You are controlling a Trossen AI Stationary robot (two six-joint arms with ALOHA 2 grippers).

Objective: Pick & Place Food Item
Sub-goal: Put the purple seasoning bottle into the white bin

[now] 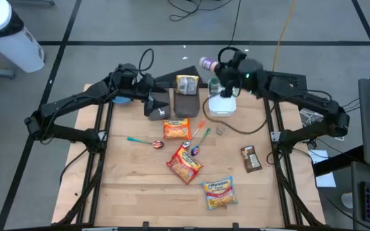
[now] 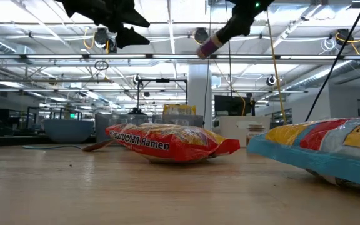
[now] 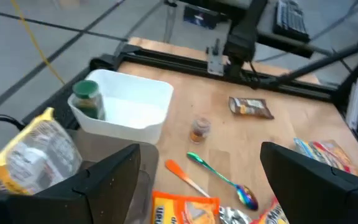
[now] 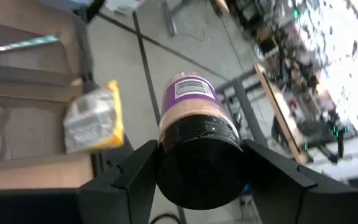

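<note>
My right gripper (image 1: 220,64) is high above the table's far edge and shut on a jar (image 4: 192,112) with a purple label and a black lid; the jar also shows in the low view (image 2: 207,47). Below it stands a white bin (image 1: 223,108) holding a green-lidded jar (image 1: 214,84). My left gripper (image 3: 197,186) is open and empty, raised over the far left by a dark tray (image 1: 185,102), on which a yellow bag (image 1: 187,83) rests. Ramen packets, orange (image 1: 176,129), red (image 1: 185,163) and blue-edged (image 1: 220,192), lie flat on the table. My right gripper pinches the jar between its two fingers (image 4: 135,180) at the black lid end (image 4: 197,158). The jar lies along the fingers, its base pointing away from the wrist. It is lifted clear and tilted, slanting downward in the low view.
A chocolate bar (image 1: 250,158) lies at the right. Three spoons (image 1: 145,141) (image 1: 201,133) and a small jar (image 1: 220,129) lie mid-table. A blue bowl (image 2: 67,128) sits at the far left. Bare wood shows at the near left.
</note>
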